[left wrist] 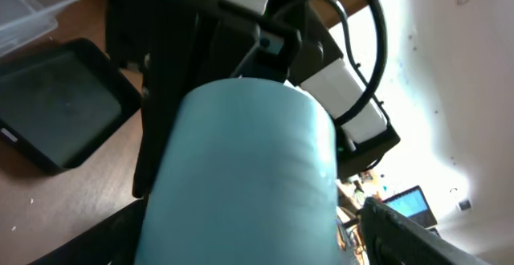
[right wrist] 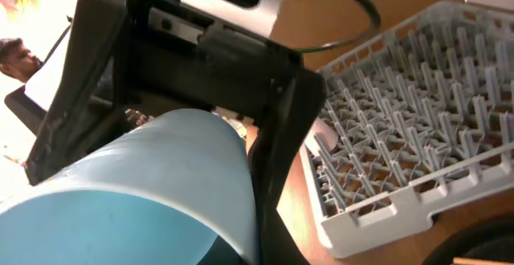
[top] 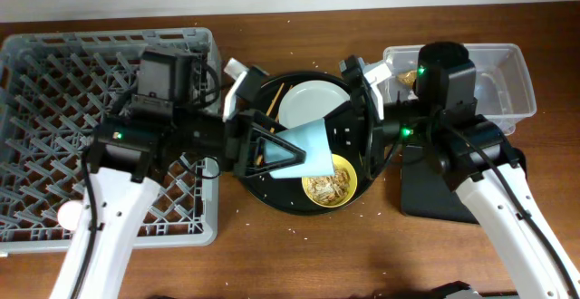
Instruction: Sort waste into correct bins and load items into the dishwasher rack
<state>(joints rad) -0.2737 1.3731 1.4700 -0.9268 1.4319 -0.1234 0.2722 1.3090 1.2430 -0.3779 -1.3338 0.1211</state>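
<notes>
Left gripper (top: 290,150) jaws are closing around the blue cup (top: 315,147); right gripper (top: 352,129) jaws are shut, likely pinching its wall.

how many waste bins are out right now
2. A clear rectangular plastic tub sits at the far right; a shallow black rectangular tray lies just in front of it, partly under the right arm. No others show, though the arms could hide one.
</notes>
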